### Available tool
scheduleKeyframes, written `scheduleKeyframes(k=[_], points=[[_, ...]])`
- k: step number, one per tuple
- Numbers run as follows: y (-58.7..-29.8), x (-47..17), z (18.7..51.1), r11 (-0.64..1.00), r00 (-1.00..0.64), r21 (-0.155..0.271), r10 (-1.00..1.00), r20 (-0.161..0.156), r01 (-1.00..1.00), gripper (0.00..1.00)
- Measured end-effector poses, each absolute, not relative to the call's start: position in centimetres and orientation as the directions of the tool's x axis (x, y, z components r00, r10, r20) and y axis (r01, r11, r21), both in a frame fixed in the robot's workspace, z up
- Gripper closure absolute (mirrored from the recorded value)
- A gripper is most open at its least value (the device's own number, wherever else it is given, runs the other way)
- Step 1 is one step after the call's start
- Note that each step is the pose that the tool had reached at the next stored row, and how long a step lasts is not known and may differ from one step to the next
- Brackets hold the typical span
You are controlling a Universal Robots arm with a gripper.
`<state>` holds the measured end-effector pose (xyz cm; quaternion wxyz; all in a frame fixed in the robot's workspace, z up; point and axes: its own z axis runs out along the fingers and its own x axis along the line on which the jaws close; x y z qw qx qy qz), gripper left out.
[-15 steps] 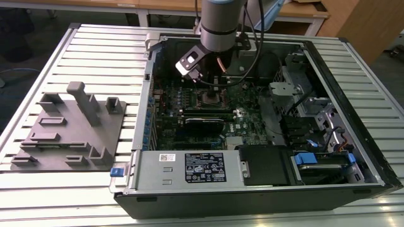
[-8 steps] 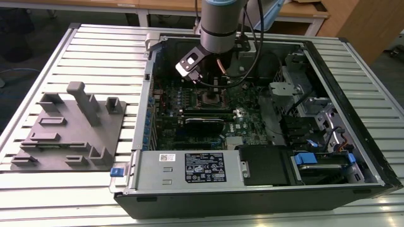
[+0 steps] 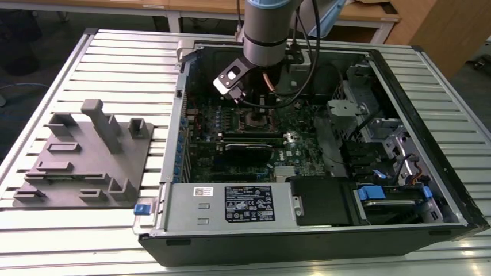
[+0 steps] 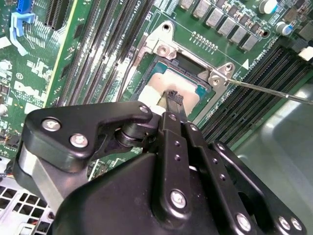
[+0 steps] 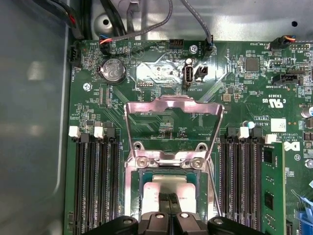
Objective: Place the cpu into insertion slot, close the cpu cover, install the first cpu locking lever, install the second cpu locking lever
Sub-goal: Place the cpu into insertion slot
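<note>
Black linkage of my gripper point(image 4: 173, 96) sits closest, its two fingers pinched together with nothing between them. Their tips are at the top of the cpu point(image 4: 186, 83); I cannot tell whether they touch it. The cpu lies flat in the slot point(image 5: 142, 191), which frames it on all sides. The cover point(image 5: 173, 102) is swung up on its hinge, and bare board point(image 5: 161, 73) shows through its window. One thin lever point(image 4: 264, 89) juts out sideways, unlatched, over the memory slots point(image 4: 254, 68).

White print dots the board, and a white sticker point(image 5: 277, 124) lies near its edge. In the exterior view a black label point(image 3: 248, 202) sits on the power supply point(image 3: 192, 210).

Memory slots flank the slot closely on two sides. Beyond the board's edge the case floor point(image 5: 34, 122) is open grey metal.
</note>
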<state>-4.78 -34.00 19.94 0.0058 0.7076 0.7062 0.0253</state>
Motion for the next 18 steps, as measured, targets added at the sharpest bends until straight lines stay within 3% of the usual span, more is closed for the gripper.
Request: scheduleKeyframes(k=[18], points=[[-34.0, -4.8, 21.2, -0.003, 0.001, 0.044, 1.000, 0.028, 0.999, 0.89]])
